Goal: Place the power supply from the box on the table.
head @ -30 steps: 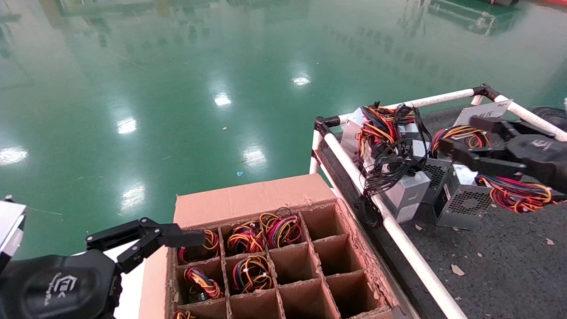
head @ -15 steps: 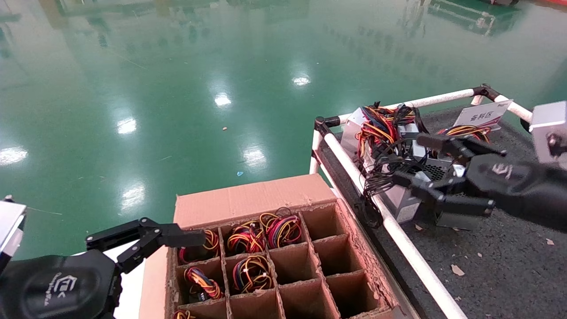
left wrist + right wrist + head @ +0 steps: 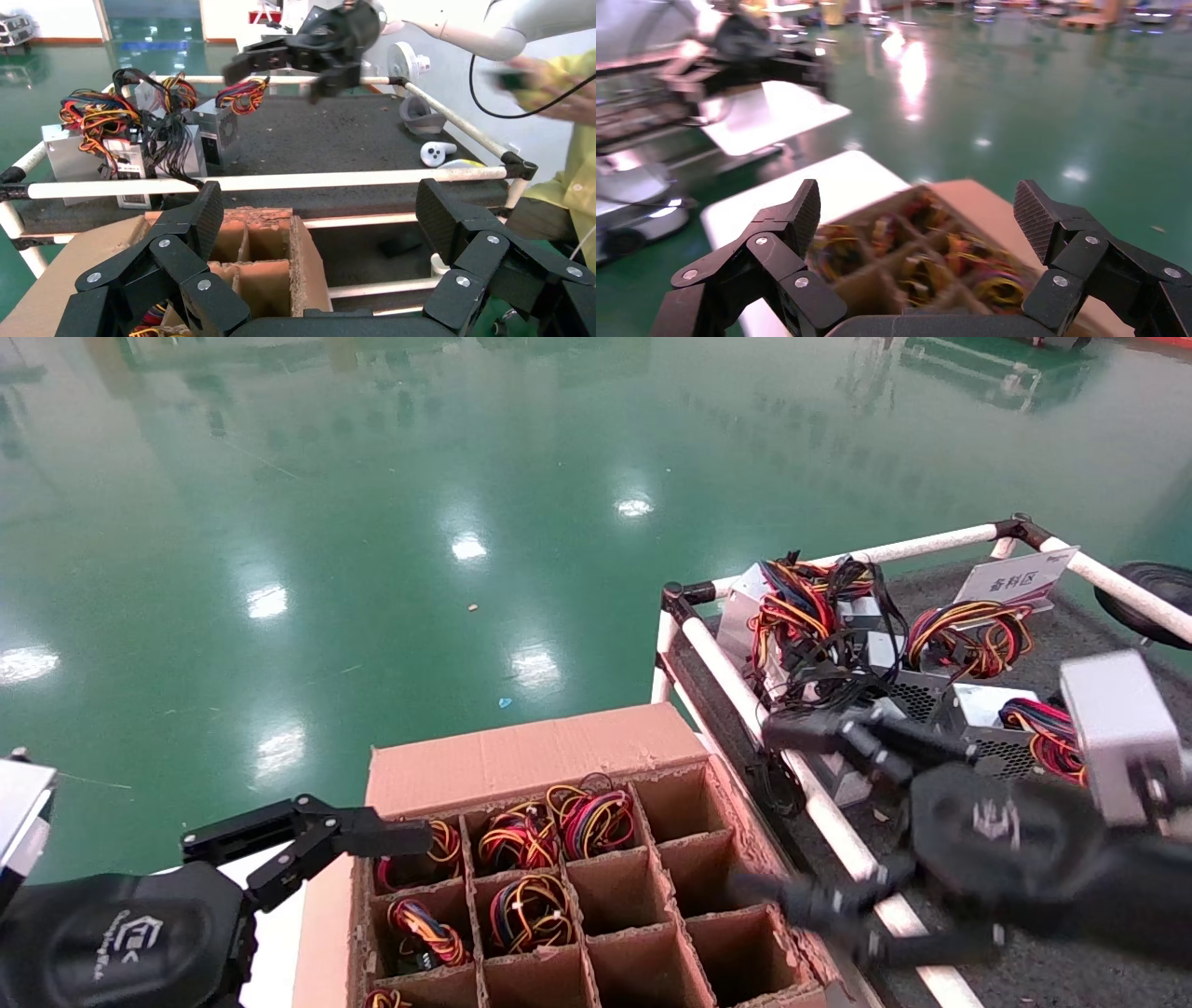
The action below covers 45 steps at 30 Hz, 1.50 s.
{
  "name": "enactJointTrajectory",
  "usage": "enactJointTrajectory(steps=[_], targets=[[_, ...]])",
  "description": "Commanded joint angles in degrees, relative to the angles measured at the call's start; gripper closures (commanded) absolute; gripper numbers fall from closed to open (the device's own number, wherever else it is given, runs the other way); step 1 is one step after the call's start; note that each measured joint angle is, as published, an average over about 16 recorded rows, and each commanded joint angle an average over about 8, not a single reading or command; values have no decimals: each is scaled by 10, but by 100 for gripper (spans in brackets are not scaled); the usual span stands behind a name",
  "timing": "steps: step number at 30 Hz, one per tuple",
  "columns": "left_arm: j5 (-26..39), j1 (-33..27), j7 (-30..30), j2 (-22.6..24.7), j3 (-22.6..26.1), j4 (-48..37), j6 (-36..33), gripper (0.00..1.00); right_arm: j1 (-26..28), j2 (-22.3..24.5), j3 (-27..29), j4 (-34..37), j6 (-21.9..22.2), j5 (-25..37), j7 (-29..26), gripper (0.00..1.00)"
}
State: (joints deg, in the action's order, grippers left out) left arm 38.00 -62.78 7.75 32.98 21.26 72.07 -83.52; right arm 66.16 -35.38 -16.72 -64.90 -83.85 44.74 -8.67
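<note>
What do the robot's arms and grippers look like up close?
Both are black. The left gripper and right gripper each have two long jointed fingers with dimpled pads and silver rivets at the joints. Each sits on a rounded black housing with a small white logo. A grey metal block is mounted at the right wrist. A black cable shows at the right arm.

The head view looks forward and down over the brown cardboard box with square divider cells and the dark grey rough table edged with white pipe rails. The left wrist view peers close past its black left claw across box and table. The right wrist view faces back over the same box, between the fingers of the black right claw.
</note>
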Motion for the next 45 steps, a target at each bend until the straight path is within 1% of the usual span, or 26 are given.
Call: enactJointTrajectory(steps=[1,7,12,45], targets=[[0,0,0,0,0,0,0,0,-13,1,2,-24,-5,-8,-6,0],[0,0,0,0,0,0,0,0,-46,3,7,-86,-18,-28,-20,0],[0,0,0,0,0,0,0,0,-58,5,9,-110,-24,-37,-25,0],[0,0,0,0,0,0,0,0,-47,4,7,-88,-19,-29,-21,0]])
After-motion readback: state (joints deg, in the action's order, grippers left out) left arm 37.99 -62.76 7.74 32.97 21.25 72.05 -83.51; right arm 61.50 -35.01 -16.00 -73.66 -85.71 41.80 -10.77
